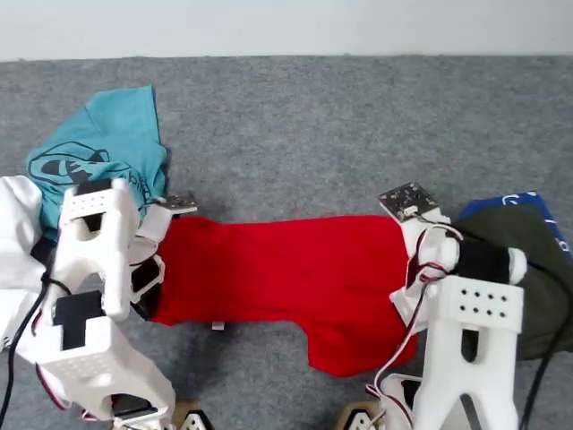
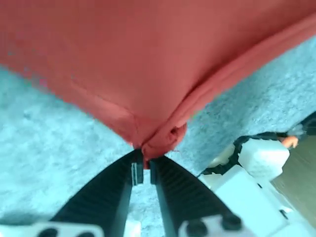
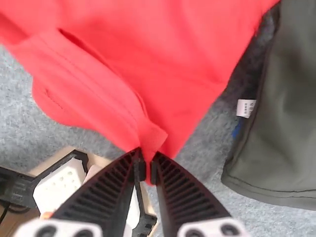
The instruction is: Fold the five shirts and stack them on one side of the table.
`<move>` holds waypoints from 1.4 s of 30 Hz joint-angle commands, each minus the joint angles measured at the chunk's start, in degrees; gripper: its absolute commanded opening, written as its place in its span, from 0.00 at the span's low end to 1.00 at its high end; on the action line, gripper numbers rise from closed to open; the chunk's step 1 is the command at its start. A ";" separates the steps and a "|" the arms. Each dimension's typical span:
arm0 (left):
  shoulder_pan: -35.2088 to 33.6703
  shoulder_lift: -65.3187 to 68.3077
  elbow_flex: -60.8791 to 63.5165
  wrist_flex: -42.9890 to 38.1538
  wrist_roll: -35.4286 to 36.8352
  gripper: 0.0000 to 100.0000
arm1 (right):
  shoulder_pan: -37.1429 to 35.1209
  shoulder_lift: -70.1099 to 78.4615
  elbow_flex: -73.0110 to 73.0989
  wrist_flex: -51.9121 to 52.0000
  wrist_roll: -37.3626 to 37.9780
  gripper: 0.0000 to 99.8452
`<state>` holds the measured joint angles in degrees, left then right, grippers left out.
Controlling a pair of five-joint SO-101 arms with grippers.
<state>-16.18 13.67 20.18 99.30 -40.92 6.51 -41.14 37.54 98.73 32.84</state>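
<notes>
A red shirt [image 1: 277, 269] lies stretched across the grey table between the two arms. My left gripper [image 2: 145, 170] is shut on a bunched corner of the red shirt [image 2: 148, 74] at its left end. My right gripper [image 3: 146, 170] is shut on a folded edge of the red shirt [image 3: 128, 64] at its right end. A teal shirt [image 1: 103, 148] lies crumpled at the back left, and a white shirt [image 1: 16, 242] sits at the left edge. A dark olive shirt [image 1: 528, 260] lies at the right on a blue one [image 1: 519, 204].
The grey carpet-like table top [image 1: 313, 125] stretches behind the red shirt to a pale wall. The olive shirt [image 3: 281, 113] with a white label [image 3: 245, 107] lies close beside my right gripper. Both arm bases stand at the front edge.
</notes>
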 commanded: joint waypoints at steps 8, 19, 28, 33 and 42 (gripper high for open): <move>0.18 -2.90 0.13 1.32 -0.26 0.03 | 0.84 -5.23 1.49 1.89 -4.84 0.17; -0.53 -2.90 -9.27 1.32 -0.35 0.16 | 0.92 -9.89 -6.15 -8.22 -7.74 0.19; -7.82 -2.29 -15.78 1.32 -2.11 0.16 | 0.66 17.01 -10.11 -35.12 -14.86 0.19; -8.88 -2.37 -13.05 1.32 -2.11 0.16 | 0.48 33.01 -19.08 -38.29 -15.47 0.19; -8.70 -2.37 -11.82 1.23 -2.11 0.16 | -6.81 48.57 -23.91 -38.20 -15.38 0.19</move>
<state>-24.70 13.67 8.22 99.30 -42.33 2.46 5.98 16.09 61.27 17.89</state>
